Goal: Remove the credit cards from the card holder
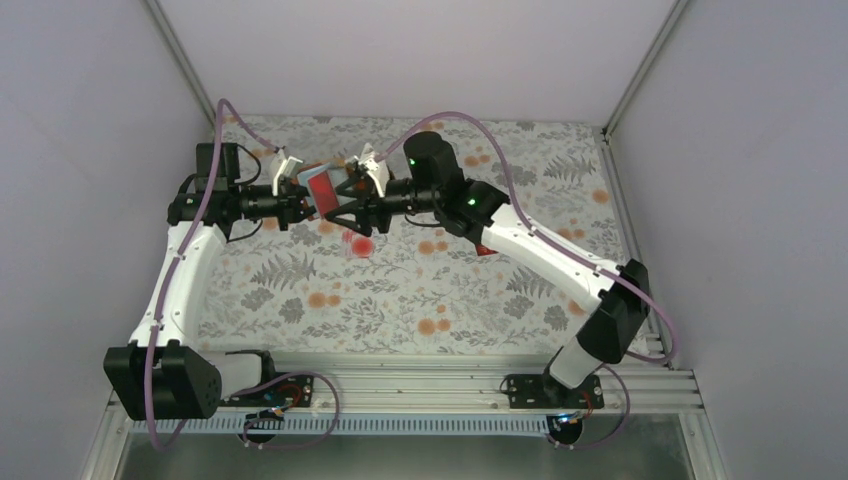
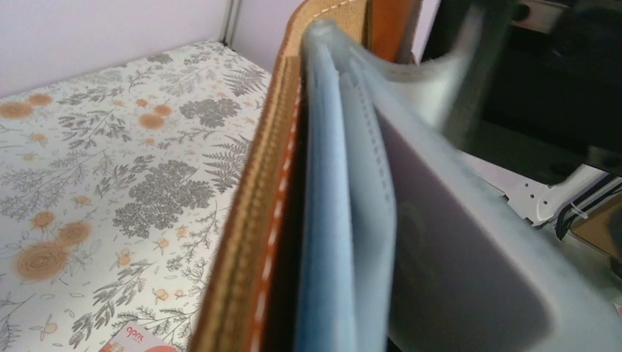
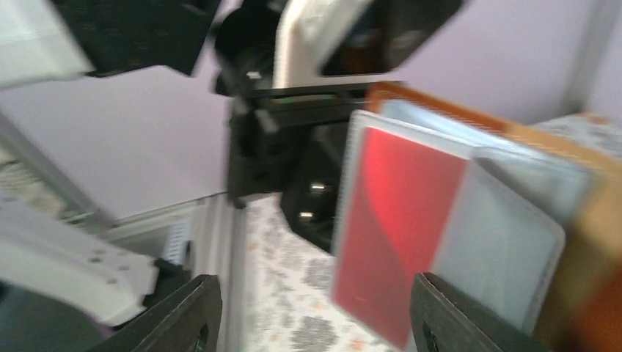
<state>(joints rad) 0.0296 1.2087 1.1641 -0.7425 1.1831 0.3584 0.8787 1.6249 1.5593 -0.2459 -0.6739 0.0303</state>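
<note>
The brown leather card holder (image 1: pixel 298 186) hangs open above the back of the table, with my left gripper (image 1: pixel 292 204) shut on it. In the left wrist view its stitched edge (image 2: pixel 249 220) and grey-blue sleeves (image 2: pixel 345 220) fill the frame and hide my fingers. A solid red credit card (image 3: pixel 396 220) sits inside a clear sleeve. My right gripper (image 3: pixel 315 315) is open, and the red card's lower corner sits between its dark fingers, close to the right finger (image 3: pixel 455 315). A pale credit card with red blotches (image 1: pixel 358 243) lies flat on the table under the holder.
A floral cloth (image 1: pixel 420 290) covers the table. Plain walls close in the back and both sides, with metal posts (image 1: pixel 640 70) at the back corners. A rail (image 1: pixel 450 375) runs along the near edge by the arm bases.
</note>
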